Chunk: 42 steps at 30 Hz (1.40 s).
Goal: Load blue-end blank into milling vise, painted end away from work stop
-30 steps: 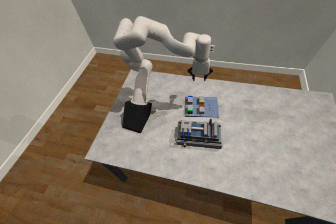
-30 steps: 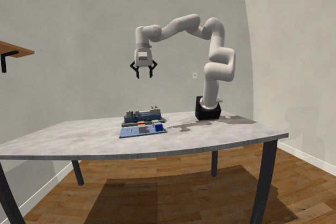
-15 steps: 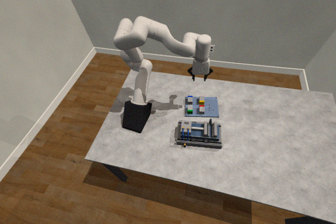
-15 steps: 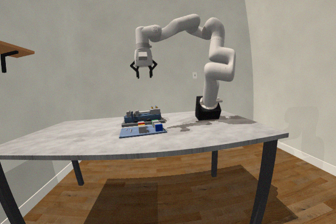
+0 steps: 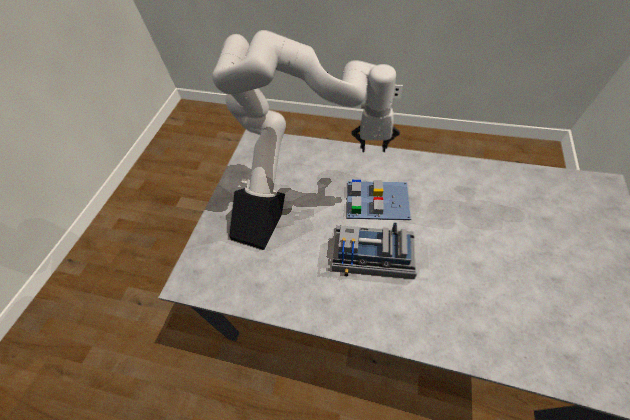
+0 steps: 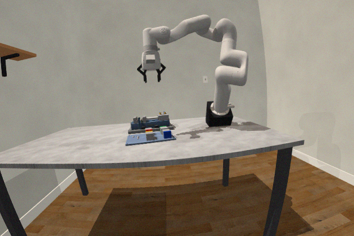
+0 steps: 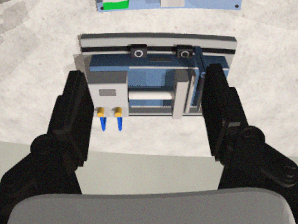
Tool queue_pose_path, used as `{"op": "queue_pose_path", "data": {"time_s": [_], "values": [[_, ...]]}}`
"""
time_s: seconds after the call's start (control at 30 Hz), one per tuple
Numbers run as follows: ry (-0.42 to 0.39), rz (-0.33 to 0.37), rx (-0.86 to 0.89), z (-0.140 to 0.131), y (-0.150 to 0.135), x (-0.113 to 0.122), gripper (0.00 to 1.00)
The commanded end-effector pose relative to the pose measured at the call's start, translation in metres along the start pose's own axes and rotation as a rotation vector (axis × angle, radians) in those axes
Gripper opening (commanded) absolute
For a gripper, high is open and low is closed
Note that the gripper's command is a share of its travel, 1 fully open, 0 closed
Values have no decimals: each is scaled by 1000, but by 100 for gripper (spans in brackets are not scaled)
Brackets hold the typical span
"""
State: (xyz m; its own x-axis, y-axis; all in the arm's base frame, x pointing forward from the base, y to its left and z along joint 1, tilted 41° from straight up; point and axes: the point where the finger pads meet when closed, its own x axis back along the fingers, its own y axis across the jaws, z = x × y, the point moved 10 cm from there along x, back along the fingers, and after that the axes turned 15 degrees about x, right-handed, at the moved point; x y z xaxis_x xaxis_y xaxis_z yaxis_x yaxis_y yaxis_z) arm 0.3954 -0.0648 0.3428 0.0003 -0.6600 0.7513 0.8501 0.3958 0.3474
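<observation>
gripper (image 6: 151, 80) empty — high above vise (image 5: 373, 251)

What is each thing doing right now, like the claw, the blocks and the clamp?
Claw: open, empty, high above the table.
Blue-end block: lying on the blue plate.
Yellow block, green block, red block: lying on the plate.
Clamp: open, nothing between its jaws.

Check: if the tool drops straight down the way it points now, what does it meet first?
Likely the milling vise: the wrist view centres it between the open fingers. The tool hangs high, so depth is uncertain.
</observation>
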Motion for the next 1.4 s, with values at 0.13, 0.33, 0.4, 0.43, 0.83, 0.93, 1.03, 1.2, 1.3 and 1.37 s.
{"op": "queue_pose_path", "data": {"time_s": [0.13,0.33,0.4,0.43,0.83,0.93,1.03,1.2,1.3,1.37], "values": [[-2,-3,-1,1,0,-3,72],[-2,-3,-6,10,-6,-32,72],[-2,-3,-7,13,-7,-41,72],[-2,-3,-8,14,-8,-46,72],[-2,-3,-7,21,-12,-68,72],[-2,-3,-8,25,-15,-82,72],[-2,-3,-8,28,-17,-91,72],[-2,-3,-8,28,-17,-91,72],[-1,-2,-7,31,-19,-99,72],[-1,-2,-8,34,-20,-109,72]]}}
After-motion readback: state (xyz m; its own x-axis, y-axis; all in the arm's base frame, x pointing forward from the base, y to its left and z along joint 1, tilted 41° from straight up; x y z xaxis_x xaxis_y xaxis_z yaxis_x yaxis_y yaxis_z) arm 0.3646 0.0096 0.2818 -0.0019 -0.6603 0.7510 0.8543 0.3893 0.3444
